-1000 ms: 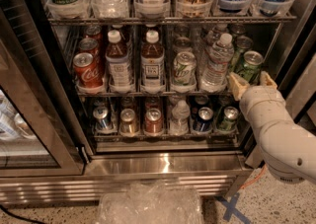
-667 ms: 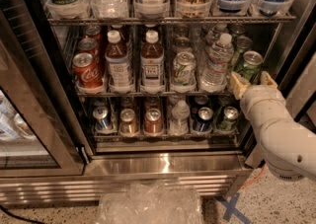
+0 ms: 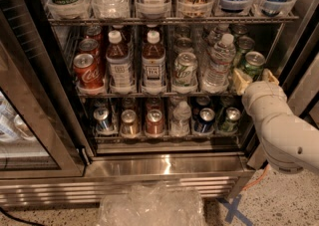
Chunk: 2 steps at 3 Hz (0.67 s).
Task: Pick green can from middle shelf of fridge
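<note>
The fridge (image 3: pixel 164 166) stands open with its racks of drinks in view. The green can (image 3: pixel 254 60) stands at the front of the far-right lane of the middle shelf (image 3: pixel 149 92). My gripper (image 3: pixel 255 77) has reached into that lane from the right. It is open, with one finger (image 3: pixel 240 80) on the can's left and the other on its right, at the lower part of the can. The white arm (image 3: pixel 284 130) hides the bottom of the can.
On the same shelf stand a water bottle (image 3: pixel 219 63) just left of the can, a paler whitish-green can (image 3: pixel 185 69), brown tea bottles (image 3: pixel 153 65) and red cola cans (image 3: pixel 85 69). The glass door (image 3: pixel 25 120) hangs open at left. A clear plastic bag (image 3: pixel 149 207) lies on the floor.
The gripper has moved slightly; it stays around the green can.
</note>
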Available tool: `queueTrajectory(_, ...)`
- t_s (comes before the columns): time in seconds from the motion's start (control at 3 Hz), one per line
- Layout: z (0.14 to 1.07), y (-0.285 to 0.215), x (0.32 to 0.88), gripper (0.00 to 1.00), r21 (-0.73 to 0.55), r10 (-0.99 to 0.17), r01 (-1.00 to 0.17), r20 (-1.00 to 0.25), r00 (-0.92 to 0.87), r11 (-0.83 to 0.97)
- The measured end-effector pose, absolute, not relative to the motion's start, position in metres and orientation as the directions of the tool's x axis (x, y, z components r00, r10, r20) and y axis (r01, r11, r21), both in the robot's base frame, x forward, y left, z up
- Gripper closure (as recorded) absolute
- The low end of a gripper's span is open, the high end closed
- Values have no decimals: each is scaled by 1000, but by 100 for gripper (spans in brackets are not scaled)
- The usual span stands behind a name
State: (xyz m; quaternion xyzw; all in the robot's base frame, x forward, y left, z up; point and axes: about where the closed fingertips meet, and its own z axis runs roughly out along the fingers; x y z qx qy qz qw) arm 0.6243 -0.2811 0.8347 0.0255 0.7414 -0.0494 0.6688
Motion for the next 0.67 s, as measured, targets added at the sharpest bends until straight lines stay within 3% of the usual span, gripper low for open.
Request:
queueTrajectory(0.33,832,-277,639,37,-19,-10,85,-994,-109,996)
queueTrajectory(0.67,826,-275,650,56,-3,5,71,-993,-122,997)
